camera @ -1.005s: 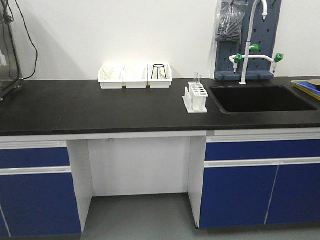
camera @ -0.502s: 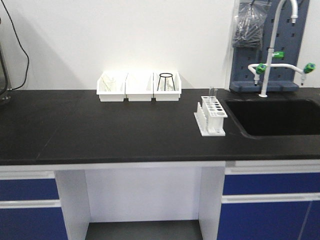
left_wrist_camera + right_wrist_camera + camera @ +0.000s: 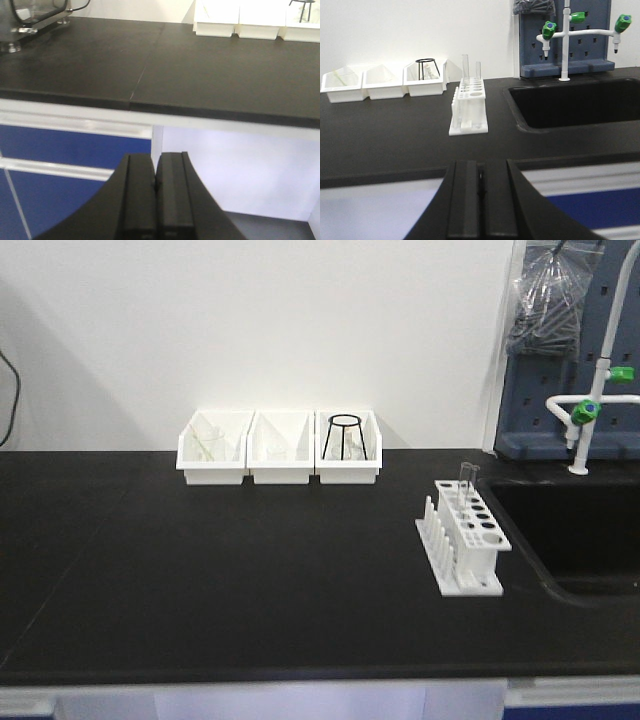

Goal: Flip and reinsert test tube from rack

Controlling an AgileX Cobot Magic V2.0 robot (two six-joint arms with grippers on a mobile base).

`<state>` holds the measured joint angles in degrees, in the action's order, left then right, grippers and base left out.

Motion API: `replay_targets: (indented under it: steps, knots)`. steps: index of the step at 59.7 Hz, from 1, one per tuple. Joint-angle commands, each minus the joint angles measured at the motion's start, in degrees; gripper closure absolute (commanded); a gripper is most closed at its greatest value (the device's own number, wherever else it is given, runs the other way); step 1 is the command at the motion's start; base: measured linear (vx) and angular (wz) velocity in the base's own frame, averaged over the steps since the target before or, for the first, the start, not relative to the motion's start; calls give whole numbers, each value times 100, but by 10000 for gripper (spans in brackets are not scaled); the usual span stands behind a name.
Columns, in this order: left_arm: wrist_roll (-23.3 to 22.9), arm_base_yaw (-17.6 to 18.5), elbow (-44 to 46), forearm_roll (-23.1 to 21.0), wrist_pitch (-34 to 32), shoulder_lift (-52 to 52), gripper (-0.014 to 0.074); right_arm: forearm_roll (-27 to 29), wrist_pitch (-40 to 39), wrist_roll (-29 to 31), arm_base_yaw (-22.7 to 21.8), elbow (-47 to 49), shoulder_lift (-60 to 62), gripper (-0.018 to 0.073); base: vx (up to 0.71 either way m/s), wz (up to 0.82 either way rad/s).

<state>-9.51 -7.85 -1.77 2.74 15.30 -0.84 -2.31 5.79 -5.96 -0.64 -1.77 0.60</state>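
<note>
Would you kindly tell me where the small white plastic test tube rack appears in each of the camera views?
Exterior front-facing: the small white plastic test tube rack stands right of centre, beside the black sink.
Left wrist-mounted: not in view.
Right wrist-mounted: it stands just left of centre.
Shared landmark: the row of white rectangular bins by the wall.

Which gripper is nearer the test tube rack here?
Right. The right gripper faces the rack from just off the counter edge; the left gripper hangs low, farther left, rack out of its view.
</note>
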Motion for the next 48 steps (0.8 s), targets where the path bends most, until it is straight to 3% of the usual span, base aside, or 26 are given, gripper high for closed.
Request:
replay_targets:
  steps: [1,48]
  knots:
    - [-1,5,-11,-21,-458,-17,603,-26,-483,39,2,-1,60,568,52,-3]
    - [-1,5,-11,-21,-458,-17,603,-26,-483,39,2,-1,60,568,45,-1]
